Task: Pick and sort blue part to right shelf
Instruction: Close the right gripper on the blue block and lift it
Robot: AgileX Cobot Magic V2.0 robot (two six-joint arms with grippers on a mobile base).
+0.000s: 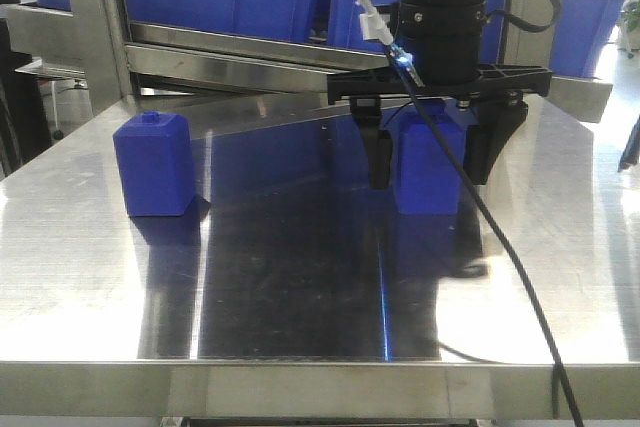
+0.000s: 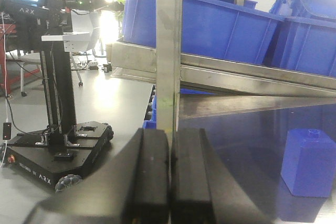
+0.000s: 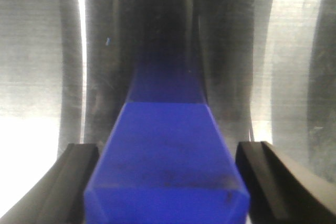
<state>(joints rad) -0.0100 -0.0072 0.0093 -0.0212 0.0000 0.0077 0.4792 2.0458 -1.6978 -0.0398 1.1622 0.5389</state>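
The blue part (image 1: 428,185) stands upright on the steel table (image 1: 300,297), right of centre, its top showing just under my right gripper's palm. That gripper comes straight down over it, open, one black finger on each side of the block. In the right wrist view the blue part (image 3: 168,145) fills the space between the fingers (image 3: 73,182), with a thin gap showing on the right side. The right shelf (image 1: 230,44), a steel rack with blue bins, runs behind the table. My left gripper (image 2: 170,171) is shut on nothing, pointing at a rack upright (image 2: 169,51).
A shorter blue block (image 1: 155,165) with a small top nub stands at the table's left; it also shows as a blue block (image 2: 310,161) in the left wrist view. Blue bins (image 2: 210,24) sit on the rack. A black wheeled robot base (image 2: 58,150) stands on the floor beyond the table.
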